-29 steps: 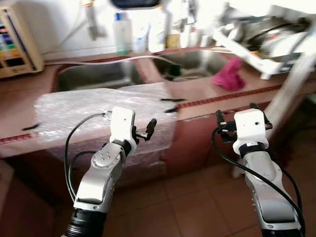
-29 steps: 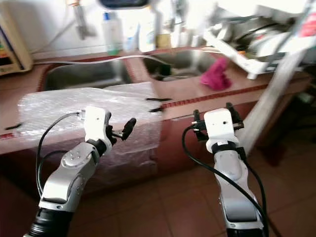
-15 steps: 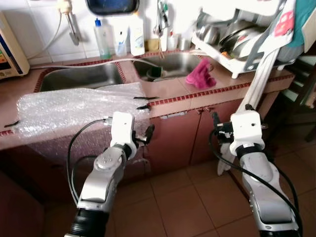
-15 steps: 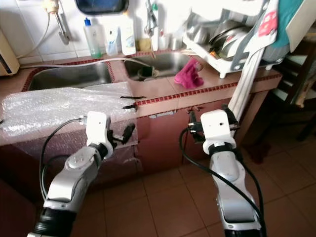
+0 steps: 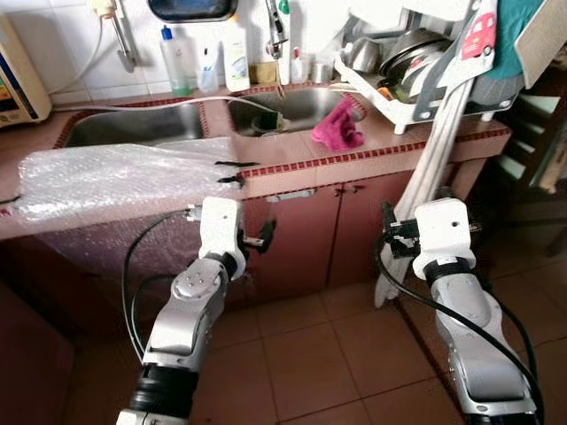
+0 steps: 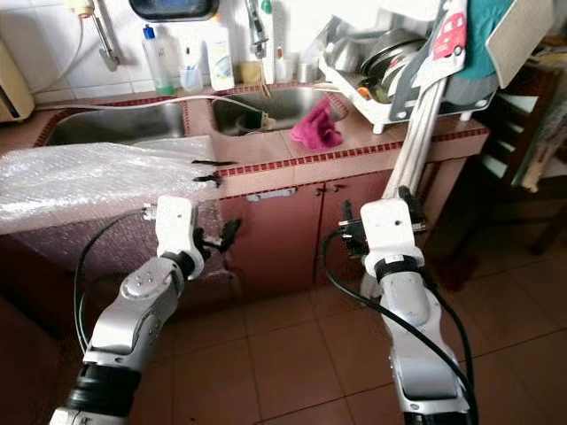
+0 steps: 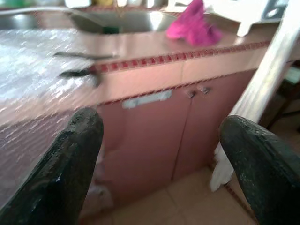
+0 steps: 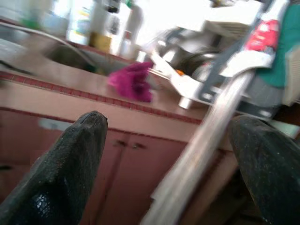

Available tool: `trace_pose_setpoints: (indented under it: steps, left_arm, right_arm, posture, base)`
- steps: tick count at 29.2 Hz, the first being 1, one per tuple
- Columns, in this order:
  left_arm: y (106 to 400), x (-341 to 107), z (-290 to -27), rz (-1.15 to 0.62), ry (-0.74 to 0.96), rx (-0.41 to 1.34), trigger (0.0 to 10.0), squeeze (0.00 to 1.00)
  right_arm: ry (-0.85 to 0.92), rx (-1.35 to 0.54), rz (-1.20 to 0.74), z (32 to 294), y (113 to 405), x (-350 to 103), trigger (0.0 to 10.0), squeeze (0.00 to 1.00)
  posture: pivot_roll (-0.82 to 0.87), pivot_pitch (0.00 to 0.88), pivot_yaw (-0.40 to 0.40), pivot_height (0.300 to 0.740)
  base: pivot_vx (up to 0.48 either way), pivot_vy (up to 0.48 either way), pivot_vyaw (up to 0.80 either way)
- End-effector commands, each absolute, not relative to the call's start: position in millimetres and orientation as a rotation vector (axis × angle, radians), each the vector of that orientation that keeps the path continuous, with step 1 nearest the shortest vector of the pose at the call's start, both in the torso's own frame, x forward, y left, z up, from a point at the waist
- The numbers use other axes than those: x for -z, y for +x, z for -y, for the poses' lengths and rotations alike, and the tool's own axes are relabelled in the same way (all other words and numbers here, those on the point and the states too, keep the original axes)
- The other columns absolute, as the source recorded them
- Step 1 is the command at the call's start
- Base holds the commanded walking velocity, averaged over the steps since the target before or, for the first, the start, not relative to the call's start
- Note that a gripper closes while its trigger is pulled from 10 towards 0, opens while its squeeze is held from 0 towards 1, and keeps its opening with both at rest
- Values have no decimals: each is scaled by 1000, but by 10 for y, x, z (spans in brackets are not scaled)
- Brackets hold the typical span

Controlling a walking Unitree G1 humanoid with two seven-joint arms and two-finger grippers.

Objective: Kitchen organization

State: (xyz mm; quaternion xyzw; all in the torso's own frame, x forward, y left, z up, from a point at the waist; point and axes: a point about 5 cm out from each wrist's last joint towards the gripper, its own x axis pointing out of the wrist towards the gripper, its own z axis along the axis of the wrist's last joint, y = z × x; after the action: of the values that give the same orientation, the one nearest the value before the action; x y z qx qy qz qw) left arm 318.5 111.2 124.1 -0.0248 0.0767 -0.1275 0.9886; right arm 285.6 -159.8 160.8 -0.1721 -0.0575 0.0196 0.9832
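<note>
Reddish tiled counter (image 5: 372, 142) bears a crumpled magenta cloth (image 5: 337, 127).

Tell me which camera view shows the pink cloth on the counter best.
The left eye view shows the pink cloth best: sharp, whole, lying on the counter beside the sink. The right eye view shows it equally whole. The left wrist view cuts its top, and the right wrist view shows it blurred.

Pink cloth (image 5: 337, 131) lies on counter (image 5: 372, 150) beside sink (image 5: 292, 104).
</note>
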Motion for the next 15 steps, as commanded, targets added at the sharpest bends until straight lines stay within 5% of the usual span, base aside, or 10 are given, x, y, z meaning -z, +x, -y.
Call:
trace_pose_setpoints:
  steps: [1,6,15]
  left_arm:
    - [3193,-1243,-1130,-151,-48,249,10000,0]
    - [3196,-1202,-1131,-165,-43,254,10000,0]
    - [3194,-709,-1294,-323,14,228,10000,0]
  right_arm:
    - [-352,-38,116,1621,2858,-1617,10000,0]
    - [-350,-35,110,1618,2856,-1593,10000,0]
    - [-188,-20,25,1611,2975,-1296,10000,0]
  posture:
    - [-60,0,43,740]
    - [-59,0,44,740]
    - [-55,0,40,740]
  base:
    - [0,-326,0]
    - [0,-323,0]
    - [0,0,0]
